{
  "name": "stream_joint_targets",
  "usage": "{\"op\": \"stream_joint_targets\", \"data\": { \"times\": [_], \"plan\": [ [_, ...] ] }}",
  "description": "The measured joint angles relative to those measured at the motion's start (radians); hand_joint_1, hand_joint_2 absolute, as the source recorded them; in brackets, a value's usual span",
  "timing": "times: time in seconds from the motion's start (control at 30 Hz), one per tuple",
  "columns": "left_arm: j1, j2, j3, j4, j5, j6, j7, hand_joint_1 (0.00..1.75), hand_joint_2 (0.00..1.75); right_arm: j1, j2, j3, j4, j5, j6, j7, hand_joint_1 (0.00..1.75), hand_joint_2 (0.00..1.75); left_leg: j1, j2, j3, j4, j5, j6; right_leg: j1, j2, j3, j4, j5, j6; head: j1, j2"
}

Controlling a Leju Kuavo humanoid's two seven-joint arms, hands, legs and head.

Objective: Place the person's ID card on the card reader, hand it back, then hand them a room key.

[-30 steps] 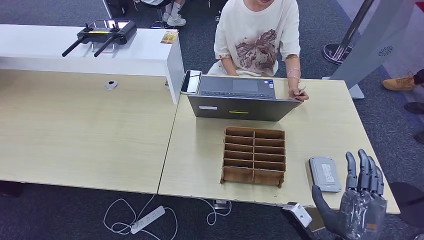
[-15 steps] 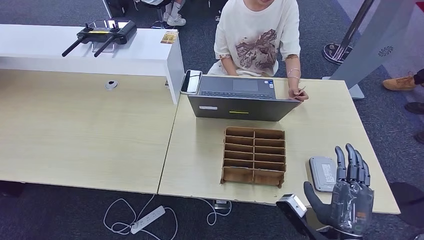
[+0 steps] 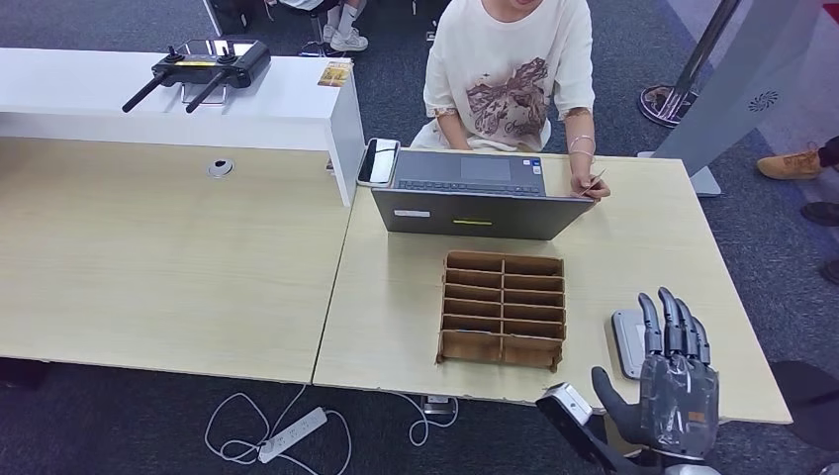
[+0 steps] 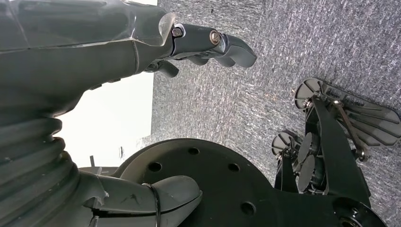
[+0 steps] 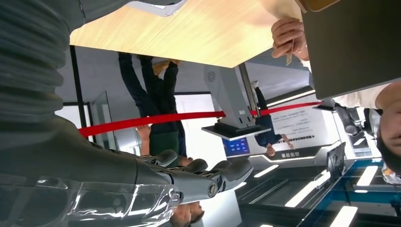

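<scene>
Right robot hand raised over the near right corner of the pale wooden counter, fingers straight and slightly apart, thumb out to the side, nothing held. Partly covered the flat grey rectangular card reader, which lay on the counter just right of the brown cardboard compartment organiser; fingertips pointed away toward the far edge. Same right robot hand in the right wrist view, fingers extended and bare.

Thin tan ID card well apart from the right robot hand, across the counter beyond the organiser, pinched in the hand of the person in the cream printed T-shirt seated behind the open grey laptop, at the laptop's right end. Card also visible edge-on in the person's fingers in the right wrist view.

Left robot hand hung above grey carpet, fingers loosely curved and apart, holding nothing.

No room key discernible in the organiser's slots.
</scene>
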Motion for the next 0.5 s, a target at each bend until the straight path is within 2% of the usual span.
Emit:
{"op": "stream_joint_targets", "data": {
  "times": [0.5],
  "plan": [
    [0.000,0.000,0.000,0.000,-0.003,-0.002,-0.002,0.00,1.75,0.026,-0.003,0.000,-0.020,0.014,0.074,0.028,0.00,1.75,0.000,0.000,0.000,0.000,0.000,0.000,0.000,0.000,0.000,0.000,0.000,0.000,0.000,0.000]
  ]
}}
